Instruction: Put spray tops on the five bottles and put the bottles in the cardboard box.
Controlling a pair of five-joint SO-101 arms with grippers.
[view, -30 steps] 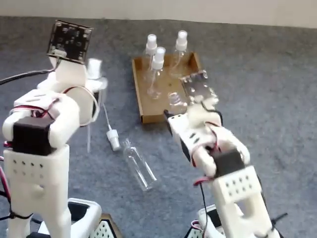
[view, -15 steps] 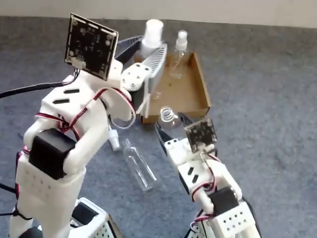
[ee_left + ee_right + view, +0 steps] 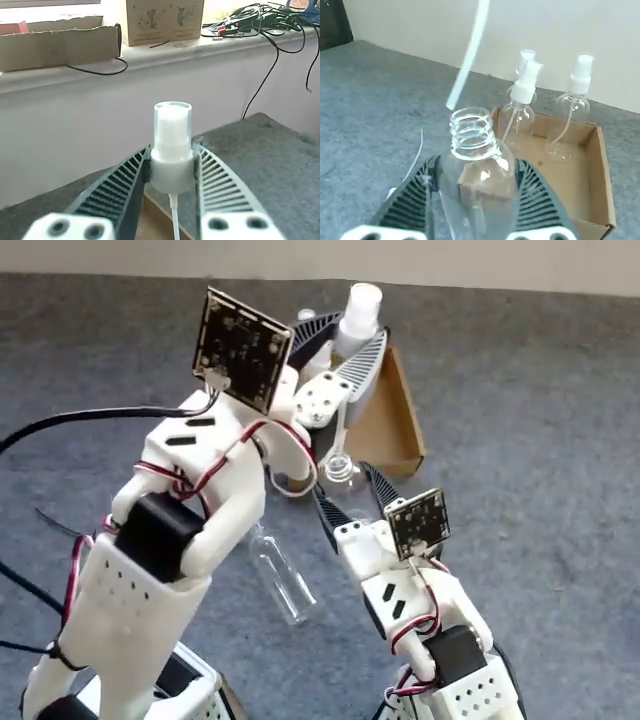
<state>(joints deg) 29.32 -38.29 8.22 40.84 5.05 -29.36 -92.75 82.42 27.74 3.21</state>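
My left gripper point(image 3: 347, 328) is shut on a white spray top point(image 3: 358, 312), held high with its thin tube point(image 3: 173, 222) hanging down. In the left wrist view the spray top point(image 3: 172, 145) sits upright between the two fingers. Below it my right gripper point(image 3: 342, 480) is shut on a clear uncapped bottle point(image 3: 340, 469), held upright in front of the cardboard box point(image 3: 400, 430). The tube's end point(image 3: 465, 65) hangs just above the bottle's threaded neck point(image 3: 471, 131). Three capped bottles point(image 3: 520, 107) stand in the box point(image 3: 592, 185). Another uncapped bottle point(image 3: 280, 578) lies on the carpet.
A loose spray top's tube point(image 3: 416, 150) lies on the grey carpet beside my right gripper. The left arm's body point(image 3: 190, 530) hides much of the box and the carpet on the left of the table. A wall rises behind the table.
The left arm has swung right with the spray top, from the table's left to above the box front. The right arm stayed in front of the box and holds its bottle upright under it.
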